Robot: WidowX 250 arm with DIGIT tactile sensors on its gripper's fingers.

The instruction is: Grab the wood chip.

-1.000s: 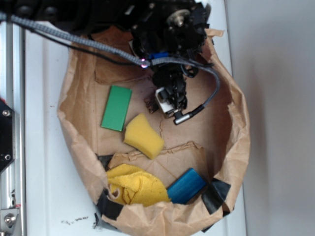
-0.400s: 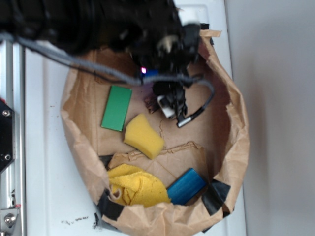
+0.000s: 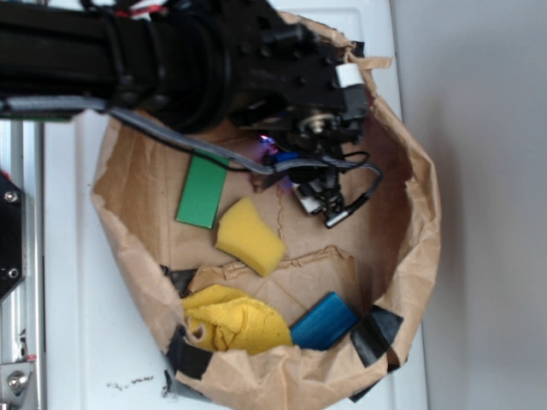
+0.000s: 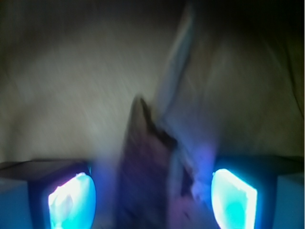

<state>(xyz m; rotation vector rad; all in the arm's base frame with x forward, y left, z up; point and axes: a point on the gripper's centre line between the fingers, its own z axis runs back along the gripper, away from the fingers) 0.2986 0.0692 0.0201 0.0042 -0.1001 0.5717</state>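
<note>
— Gripper (image 3: 320,195) is down inside the brown paper bag (image 3: 419,213), near the middle of its floor. See the two glowing blue pads (image 4: 71,200) in the wrist view? They stand well apart, so I'd call it open, with nothing clamped.

— And the wood chip?

— Right between them: that dark, pointed sliver (image 4: 143,171) rising up the middle of the wrist view, blurred but plain enough. From the outside view I can pick out just its brown end, left of the gripper; the arm and gripper cover the rest. It isn't the green block (image 3: 202,190), which lies off to one side, nor the yellow sponge (image 3: 249,236) below it.

— So which step is this?

— Lining up for the grasp, I'd judge. The chip sits between the pads, though whether they're low enough to catch so thin a thing, I can't tell.

— Next move?

— Probably settle down to the bag floor, then close squarely on the chip without pinching a fold of paper along with it.
</note>
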